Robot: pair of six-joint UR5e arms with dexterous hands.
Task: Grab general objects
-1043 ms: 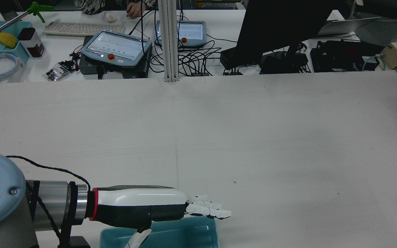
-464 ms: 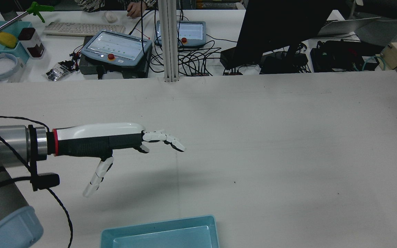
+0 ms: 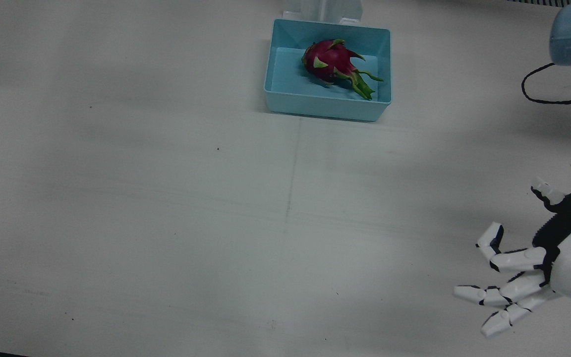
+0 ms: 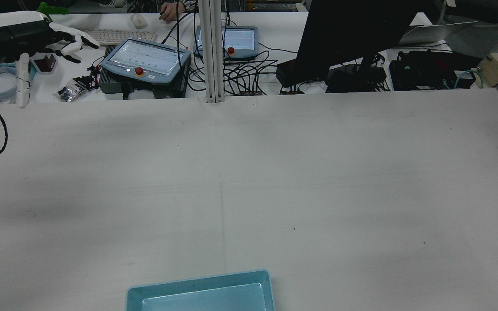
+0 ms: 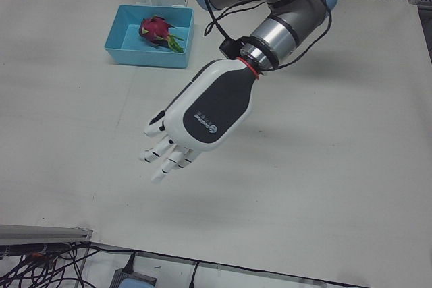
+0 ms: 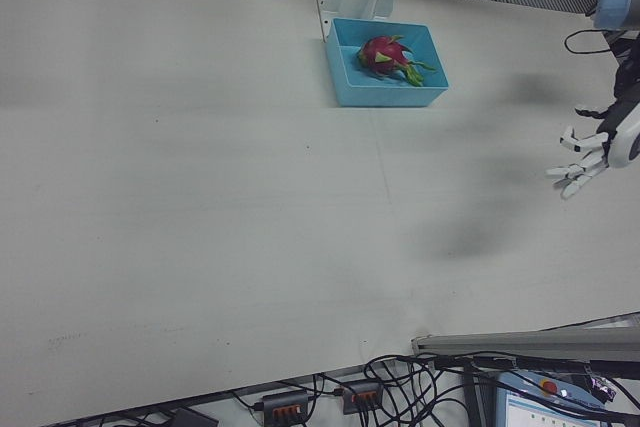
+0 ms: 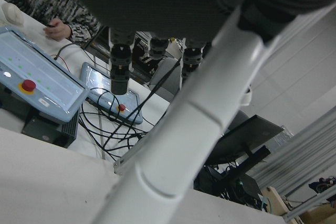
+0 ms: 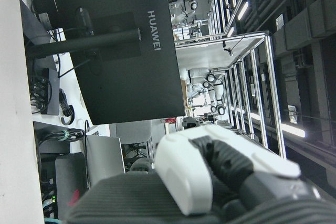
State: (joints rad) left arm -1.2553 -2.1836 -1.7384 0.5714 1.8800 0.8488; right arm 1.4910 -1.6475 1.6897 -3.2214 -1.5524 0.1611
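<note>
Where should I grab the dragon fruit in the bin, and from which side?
Take the dragon fruit by its round red body, coming from above: the bin walls block the sides. It lies on its side with its green tips toward one corner; avoid those.

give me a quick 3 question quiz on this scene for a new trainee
1. True or false: the dragon fruit lies inside the blue bin.
2. Multiple choice: the left hand is A) shut on the fruit, B) open and holding nothing above the table, C) resting in the bin.
3. Fill in: in the front view the bin sits near the ____ edge.

Key: 1 true; 2 B; 3 top
</note>
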